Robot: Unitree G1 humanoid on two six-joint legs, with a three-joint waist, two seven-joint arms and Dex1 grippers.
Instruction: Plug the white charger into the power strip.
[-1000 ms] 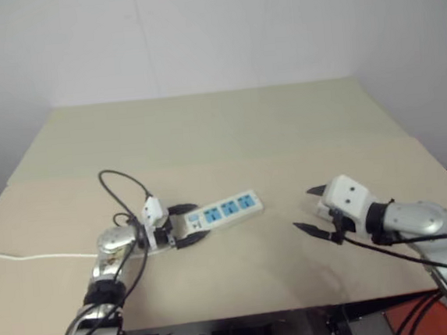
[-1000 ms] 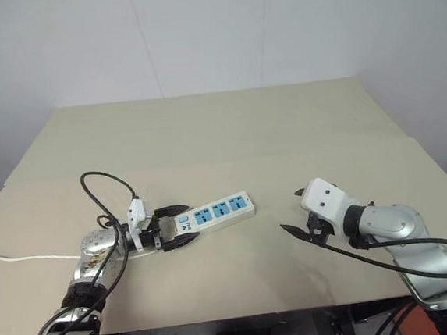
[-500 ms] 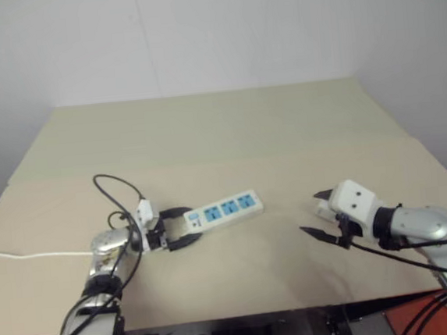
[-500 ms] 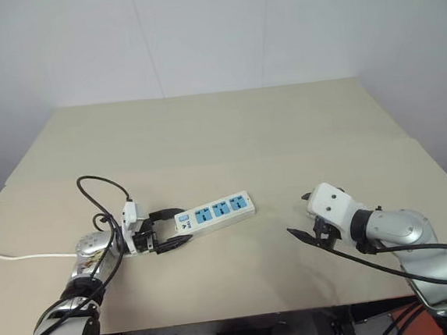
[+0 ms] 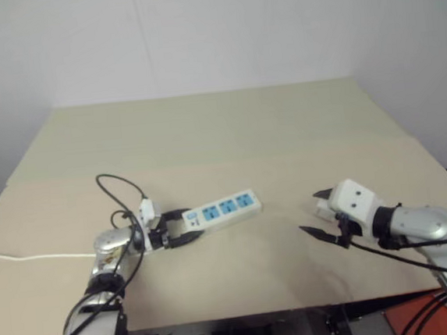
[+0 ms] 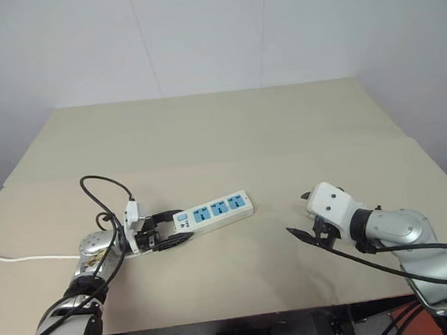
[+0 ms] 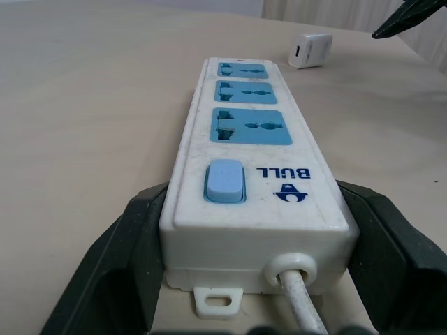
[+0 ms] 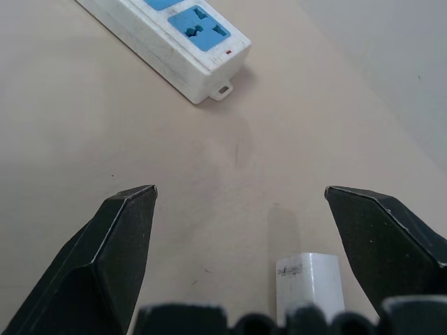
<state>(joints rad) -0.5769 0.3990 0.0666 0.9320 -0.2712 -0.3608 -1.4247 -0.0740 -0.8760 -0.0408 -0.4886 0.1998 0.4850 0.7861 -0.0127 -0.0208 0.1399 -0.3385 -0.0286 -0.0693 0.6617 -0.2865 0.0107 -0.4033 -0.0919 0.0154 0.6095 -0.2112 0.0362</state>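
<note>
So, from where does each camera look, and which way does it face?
Left eye view: from the head, forward and down over the table; both arms show, left gripper, right gripper.
Right eye view: the same scene from beside it.
Left wrist view: along the strip from its switch end; both fingers flank the strip.
Right wrist view: down at the table between two spread fingers, the charger between them.
Shared: both wrist views show strip and charger.

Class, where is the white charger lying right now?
The white charger lies on the table on the robot's right, between the open right gripper fingers, well apart from the power strip.
</note>
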